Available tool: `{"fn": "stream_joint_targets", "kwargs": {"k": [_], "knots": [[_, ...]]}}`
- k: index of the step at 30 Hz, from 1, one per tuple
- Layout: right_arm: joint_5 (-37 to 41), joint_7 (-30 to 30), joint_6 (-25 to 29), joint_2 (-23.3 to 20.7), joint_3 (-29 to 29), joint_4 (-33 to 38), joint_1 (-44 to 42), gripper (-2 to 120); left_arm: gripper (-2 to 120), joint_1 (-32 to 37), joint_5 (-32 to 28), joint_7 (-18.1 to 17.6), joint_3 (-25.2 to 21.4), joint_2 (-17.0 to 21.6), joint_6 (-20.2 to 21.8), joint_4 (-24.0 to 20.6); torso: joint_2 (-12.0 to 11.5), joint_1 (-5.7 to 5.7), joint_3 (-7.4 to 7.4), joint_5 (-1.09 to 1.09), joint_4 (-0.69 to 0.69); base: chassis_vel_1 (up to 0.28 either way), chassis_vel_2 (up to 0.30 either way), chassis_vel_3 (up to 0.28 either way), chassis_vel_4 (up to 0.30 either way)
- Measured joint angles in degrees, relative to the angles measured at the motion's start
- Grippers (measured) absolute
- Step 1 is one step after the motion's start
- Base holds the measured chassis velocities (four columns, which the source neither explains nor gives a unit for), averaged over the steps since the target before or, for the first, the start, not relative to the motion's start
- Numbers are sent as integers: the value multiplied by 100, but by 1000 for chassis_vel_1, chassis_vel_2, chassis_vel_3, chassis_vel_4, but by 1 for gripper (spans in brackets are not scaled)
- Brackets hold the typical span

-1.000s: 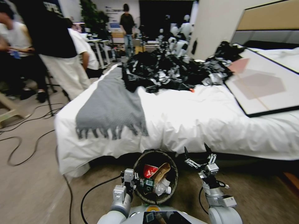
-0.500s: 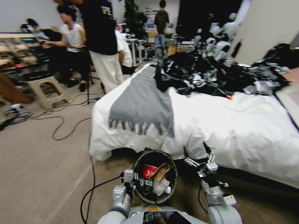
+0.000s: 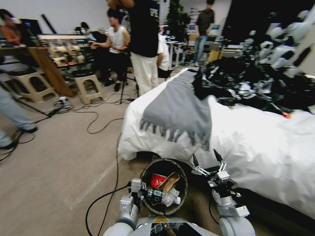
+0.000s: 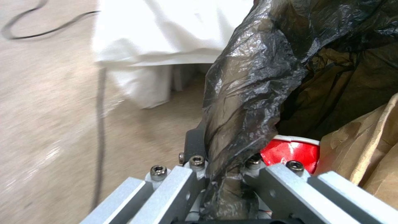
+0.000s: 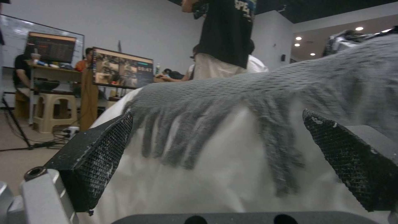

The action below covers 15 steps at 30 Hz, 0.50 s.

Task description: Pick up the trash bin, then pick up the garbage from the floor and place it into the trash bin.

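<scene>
Trash bin [image 3: 164,186] carried low in front of the torso, near the bed [image 3: 262,150], holding red cup [image 3: 157,179], cardboard scrap [image 3: 170,181], bottle [image 3: 162,196]. Left gripper [image 3: 140,190] clamped on the bag liner [image 4: 248,93] rim. Right gripper [image 3: 206,160] beside it, fingers spread, empty. Likely transit step; next calls for spotting floor litter.

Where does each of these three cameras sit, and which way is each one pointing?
Head view: atop the robot, looking forward and down at the trash bin, the bed and both arms.
Left wrist view: on the left arm, facing the bin's black liner, which the left gripper pinches.
Right wrist view: on the right arm, looking between the open right gripper fingers at the grey blanket.
Shared: head and left wrist views both show the red cup.
</scene>
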Motion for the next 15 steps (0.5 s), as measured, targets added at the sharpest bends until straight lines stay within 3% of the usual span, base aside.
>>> {"fn": "stream_joint_targets", "kwargs": {"k": [15], "knots": [[-13, -14, -40, 5, 8, -3, 29, 100, 0, -18, -1, 7, 2, -7, 0, 0, 0, 0, 0, 0, 0, 125, 127, 123, 129]]}}
